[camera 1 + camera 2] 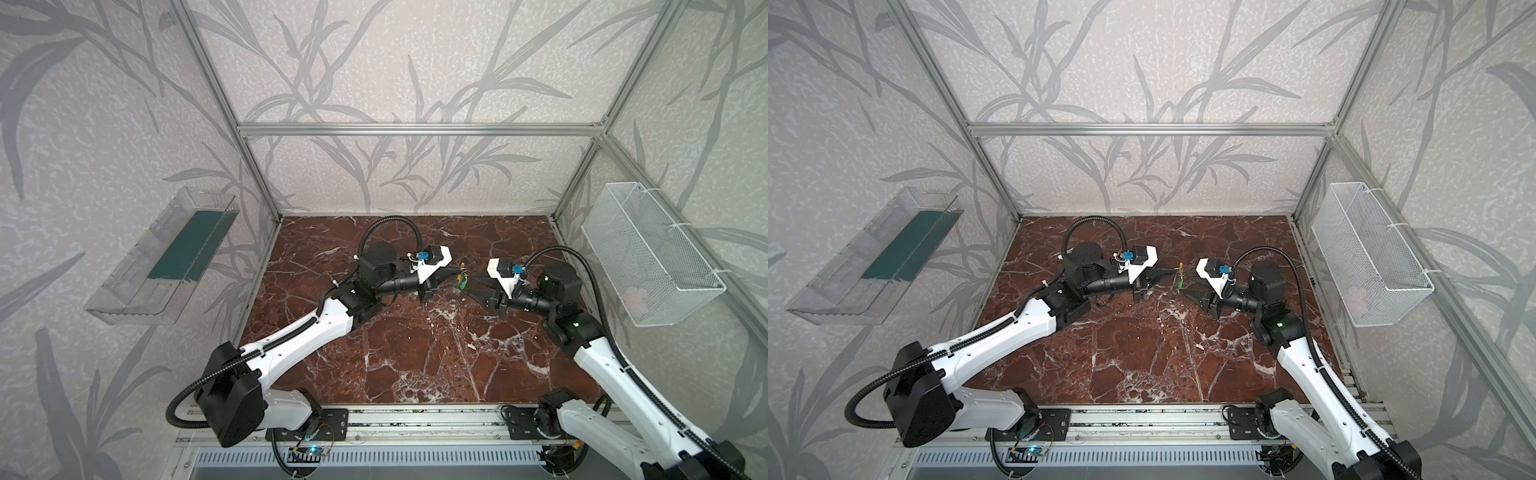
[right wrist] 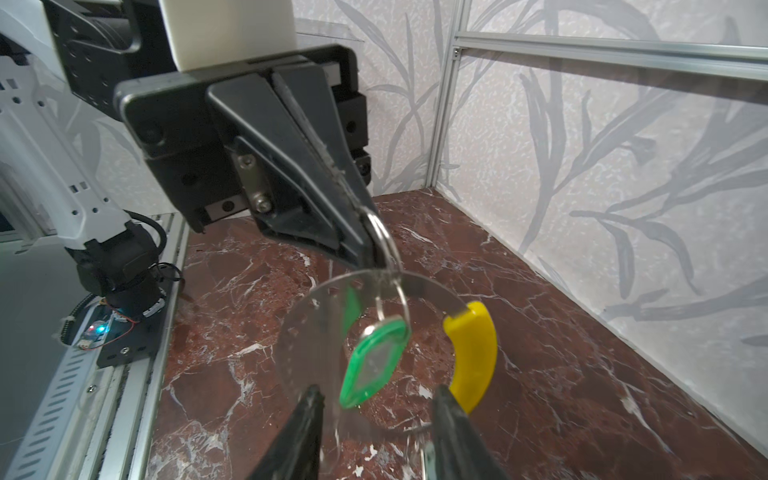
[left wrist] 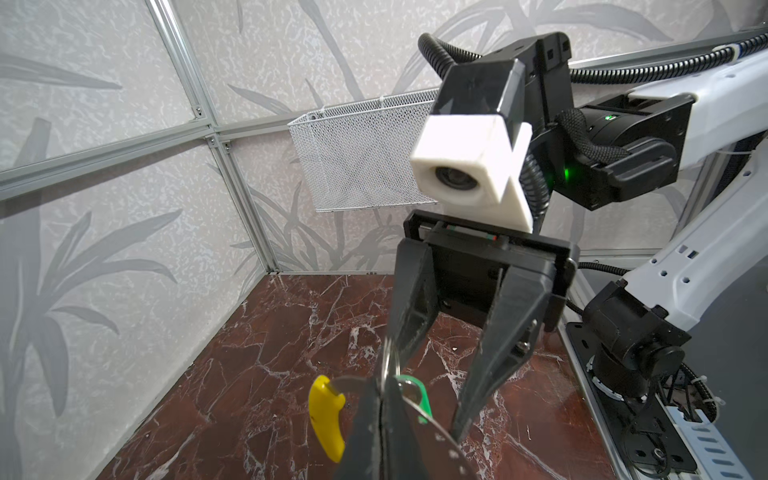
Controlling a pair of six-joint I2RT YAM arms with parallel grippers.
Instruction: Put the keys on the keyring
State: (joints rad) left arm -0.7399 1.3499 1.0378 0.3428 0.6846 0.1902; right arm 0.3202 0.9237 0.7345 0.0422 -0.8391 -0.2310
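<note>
Marble table (image 1: 415, 353) with both arms (image 1: 307, 340) meeting over its far middle. Left gripper (image 2: 366, 250) clamped on the top of the keyring (image 2: 432, 296), holding it upright above the table. Right gripper (image 2: 378, 391) open, jaws apart, flanking the ring's lower arc, nothing pinched. Yellow sleeve (image 2: 478, 357) on the arc nearer the back wall (image 1: 415, 174). One key (image 2: 374, 365) hangs inside the ring from a split ring (image 2: 390, 249) looped round the band beside the grip

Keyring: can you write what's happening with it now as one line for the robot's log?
left pincer: shut on keyring | green key: hanging on keyring | right pincer: open, holding nothing
</note>
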